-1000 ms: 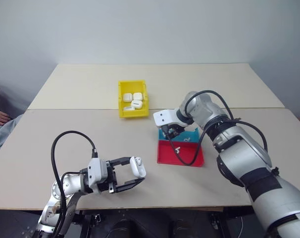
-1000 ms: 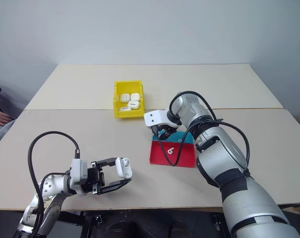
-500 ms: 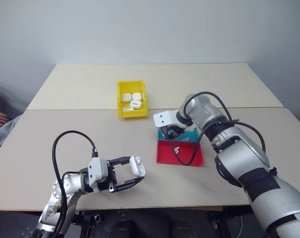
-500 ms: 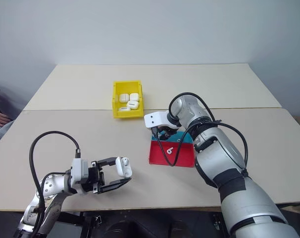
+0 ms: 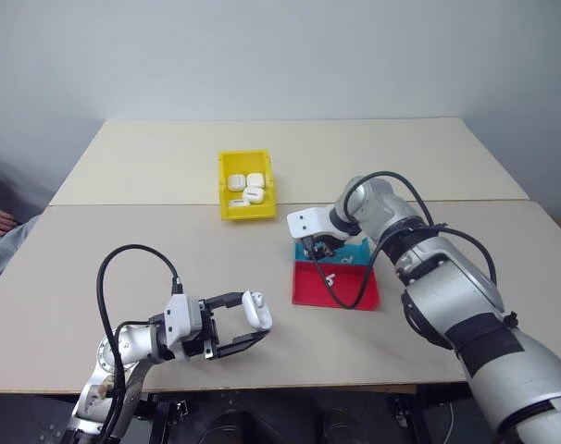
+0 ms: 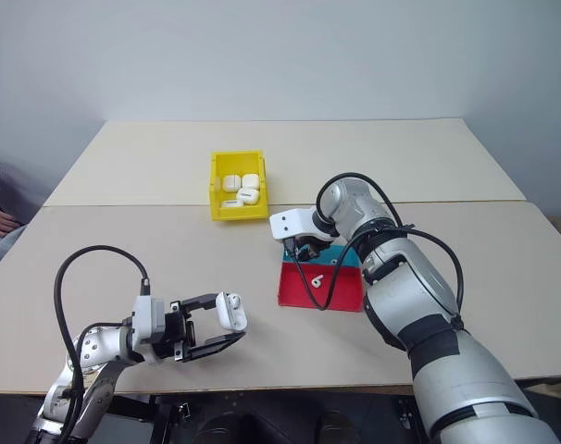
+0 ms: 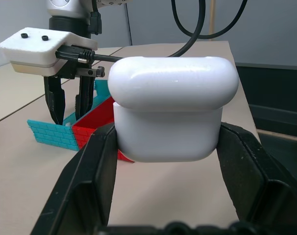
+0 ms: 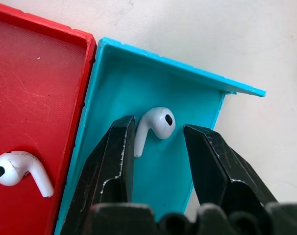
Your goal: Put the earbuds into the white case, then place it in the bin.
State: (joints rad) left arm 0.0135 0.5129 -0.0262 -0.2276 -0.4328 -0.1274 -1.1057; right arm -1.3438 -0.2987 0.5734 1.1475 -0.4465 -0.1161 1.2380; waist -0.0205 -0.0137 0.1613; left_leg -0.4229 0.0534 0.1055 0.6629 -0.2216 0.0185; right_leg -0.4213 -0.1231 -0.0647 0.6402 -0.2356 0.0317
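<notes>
Earbuds lie 2 in the blue tray half, 1 bracketed by the right gripper's part-open fingers, and 1 in the red half. Left gripper clamps the white case, near-left. Next: pinch and lift.

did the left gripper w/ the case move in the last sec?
No. The left gripper holds the white case at the same spot above the table's near edge as in the earlier pictures.
</notes>
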